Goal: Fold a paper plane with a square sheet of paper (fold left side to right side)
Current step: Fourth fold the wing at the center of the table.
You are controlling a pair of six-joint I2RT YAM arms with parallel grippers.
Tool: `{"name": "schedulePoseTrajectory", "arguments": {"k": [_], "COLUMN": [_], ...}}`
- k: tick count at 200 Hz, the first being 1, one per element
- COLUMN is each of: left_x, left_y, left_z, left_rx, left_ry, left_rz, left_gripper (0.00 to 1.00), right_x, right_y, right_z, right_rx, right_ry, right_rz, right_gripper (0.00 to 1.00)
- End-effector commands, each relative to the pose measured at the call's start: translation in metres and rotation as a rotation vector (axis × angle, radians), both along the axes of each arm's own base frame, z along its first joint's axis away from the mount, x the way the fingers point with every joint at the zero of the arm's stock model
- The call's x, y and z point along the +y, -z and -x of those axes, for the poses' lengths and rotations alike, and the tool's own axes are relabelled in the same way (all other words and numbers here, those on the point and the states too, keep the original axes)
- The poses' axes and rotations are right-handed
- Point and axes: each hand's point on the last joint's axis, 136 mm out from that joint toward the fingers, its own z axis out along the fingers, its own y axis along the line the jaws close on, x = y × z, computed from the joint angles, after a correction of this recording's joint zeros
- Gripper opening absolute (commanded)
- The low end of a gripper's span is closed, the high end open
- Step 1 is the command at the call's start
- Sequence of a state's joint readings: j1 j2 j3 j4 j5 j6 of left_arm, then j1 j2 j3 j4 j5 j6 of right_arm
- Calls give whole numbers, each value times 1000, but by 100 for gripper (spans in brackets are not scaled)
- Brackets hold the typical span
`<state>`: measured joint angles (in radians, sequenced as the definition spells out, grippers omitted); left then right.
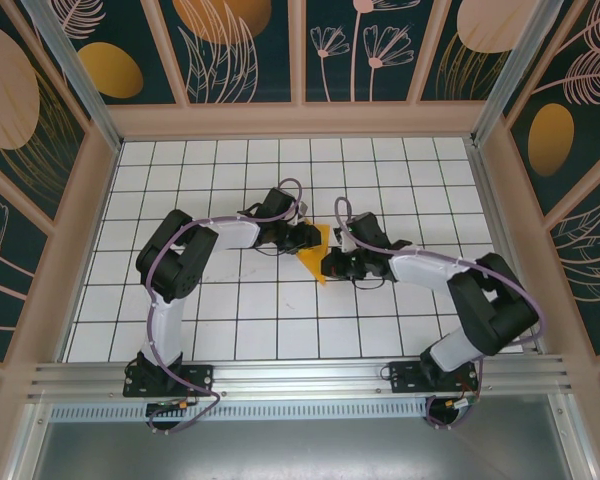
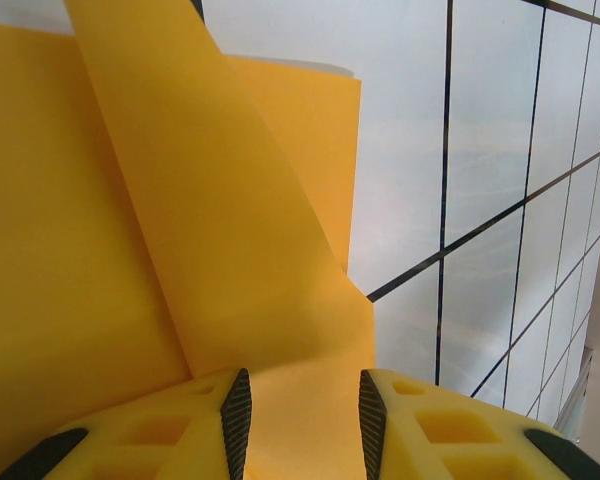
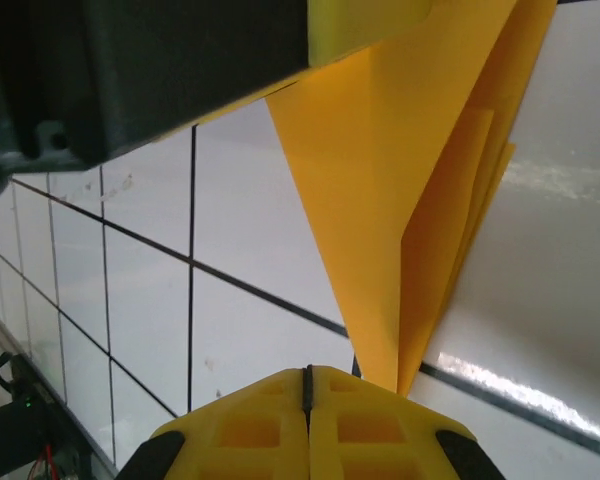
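Observation:
The bright orange sheet of paper (image 1: 316, 258) lies folded into a slim pointed shape on the white grid table, between the two grippers. In the left wrist view a long flap of the paper (image 2: 180, 200) rises at a slant over flatter layers. My left gripper (image 1: 308, 238) (image 2: 302, 420) is open, jaws apart, with paper showing in the gap between its fingers (image 2: 235, 420). My right gripper (image 1: 330, 266) (image 3: 307, 395) is shut with nothing between its pads. The narrow tip of the paper (image 3: 400, 200) runs down just right of its fingertips, touching or close to them.
The left arm's dark wrist housing (image 3: 150, 70) hangs close above the paper in the right wrist view. Patterned walls (image 1: 300, 50) and a pale frame enclose the tiled table (image 1: 230, 320). A metal rail (image 1: 300, 380) with both arm bases runs along the near edge.

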<state>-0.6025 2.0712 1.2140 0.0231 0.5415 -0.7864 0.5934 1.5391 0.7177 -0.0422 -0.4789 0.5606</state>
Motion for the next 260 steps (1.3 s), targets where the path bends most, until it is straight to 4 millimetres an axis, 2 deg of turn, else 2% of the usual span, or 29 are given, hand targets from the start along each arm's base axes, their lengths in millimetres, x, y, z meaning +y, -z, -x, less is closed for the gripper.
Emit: {"name": "schedulePoseTrajectory", "arguments": {"k": [1, 39, 81, 127, 159, 201, 238, 260], "left_x": [28, 26, 24, 18, 17, 19, 9, 1], "left_y": [61, 58, 51, 23, -4, -38, -37, -35], "left_z": [17, 15, 12, 2, 2, 17, 46, 51], "left_rx": [81, 75, 62, 11, -26, -54, -15, -2], "left_ry": [-23, -22, -21, -28, -40, -40, -18, -13], "left_rz": [-174, -169, -162, -125, -88, -34, 18, 45], "left_gripper": [37, 37, 38, 39, 41, 40, 39, 37], "right_x": [11, 1, -16, -34, -40, -35, -34, -34], "right_y": [7, 35, 60, 79, 86, 83, 84, 85], "right_z": [-12, 2, 30, 57, 55, 44, 42, 43], "right_rx": [-12, 51, 136, 207, 198, 168, 164, 167], "right_ry": [8, 5, 1, 2, 14, 15, 15, 16], "right_rz": [9, 94, 170, 246, 283, 279, 279, 279], "right_gripper": [7, 7, 6, 6, 5, 3, 3, 3]}}
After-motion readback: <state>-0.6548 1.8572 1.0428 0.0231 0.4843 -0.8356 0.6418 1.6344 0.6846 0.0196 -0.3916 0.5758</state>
